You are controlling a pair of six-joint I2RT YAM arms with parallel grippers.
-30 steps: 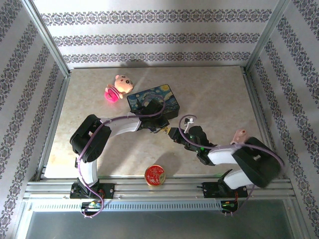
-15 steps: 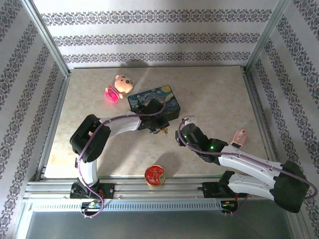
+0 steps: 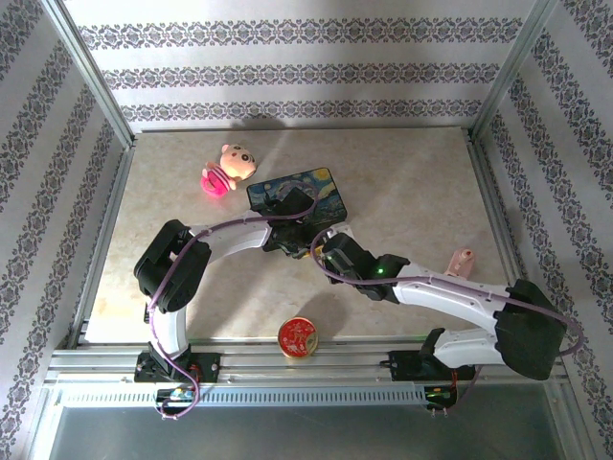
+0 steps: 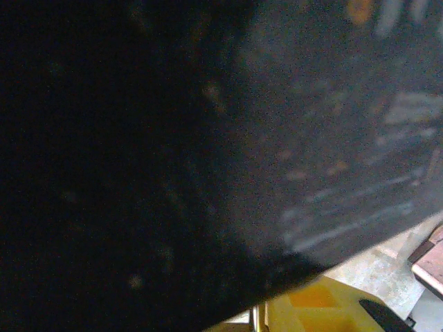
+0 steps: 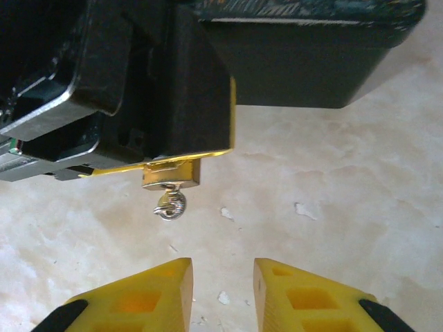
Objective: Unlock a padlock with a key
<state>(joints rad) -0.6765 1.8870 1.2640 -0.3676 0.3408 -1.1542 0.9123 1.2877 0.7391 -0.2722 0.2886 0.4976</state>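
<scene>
The small brass padlock (image 5: 171, 173) sticks out from between the black, yellow-edged fingers of my left gripper (image 3: 299, 247), which is shut on it beside the painted box (image 3: 297, 196). A silvery key (image 5: 169, 205) hangs from the padlock's near face. My right gripper (image 5: 223, 290) faces the key from a short distance. It is open, and bare table shows between its yellow fingertips (image 5: 159, 294). In the left wrist view the dark box side (image 4: 208, 138) sits very close, with a yellow finger (image 4: 311, 311) at the bottom edge.
A pink plush toy (image 3: 228, 168) lies behind the box at the left. A round red-gold tin (image 3: 298, 336) sits near the front rail. A small pink object (image 3: 463, 259) lies at the right. Metal frame posts and patterned walls enclose the table (image 3: 412, 182).
My right arm has turned, and its gripper now sits close to the padlock. The left arm has held its place.
</scene>
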